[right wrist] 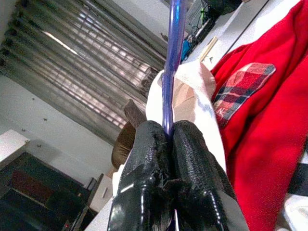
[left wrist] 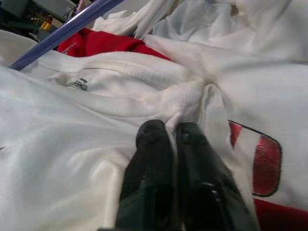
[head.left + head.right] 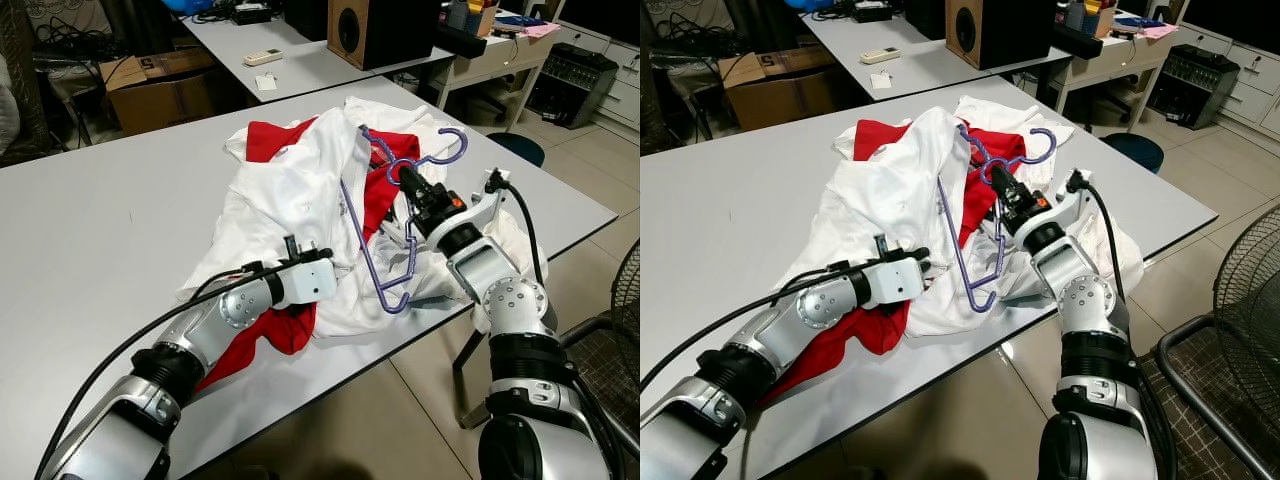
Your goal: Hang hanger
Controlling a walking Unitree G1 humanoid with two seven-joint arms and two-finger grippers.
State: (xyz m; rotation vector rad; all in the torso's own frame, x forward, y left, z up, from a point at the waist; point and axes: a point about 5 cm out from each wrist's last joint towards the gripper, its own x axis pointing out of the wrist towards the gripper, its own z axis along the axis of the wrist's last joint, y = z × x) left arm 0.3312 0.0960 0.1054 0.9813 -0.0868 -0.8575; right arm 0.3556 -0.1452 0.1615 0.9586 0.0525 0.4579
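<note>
A purple plastic hanger (image 3: 375, 225) stands tilted over a heap of white and red clothes (image 3: 300, 190) on the grey table (image 3: 110, 220). My right gripper (image 3: 400, 176) is shut on the hanger just below its hook; in the right wrist view the purple bar (image 1: 169, 62) runs up from between the black fingertips (image 1: 149, 144). My left gripper (image 3: 925, 258) lies low at the heap's near side, shut on a fold of the white shirt (image 2: 183, 103), whose ribbed collar bunches at the fingertips (image 2: 153, 134).
The table's near edge (image 3: 400, 345) runs just below the heap. A second table with a black speaker (image 3: 375, 30) stands behind, cardboard boxes (image 3: 160, 85) at the back left. A chair frame (image 3: 1200, 350) and a fan (image 3: 1245, 290) stand to the right on the tiled floor.
</note>
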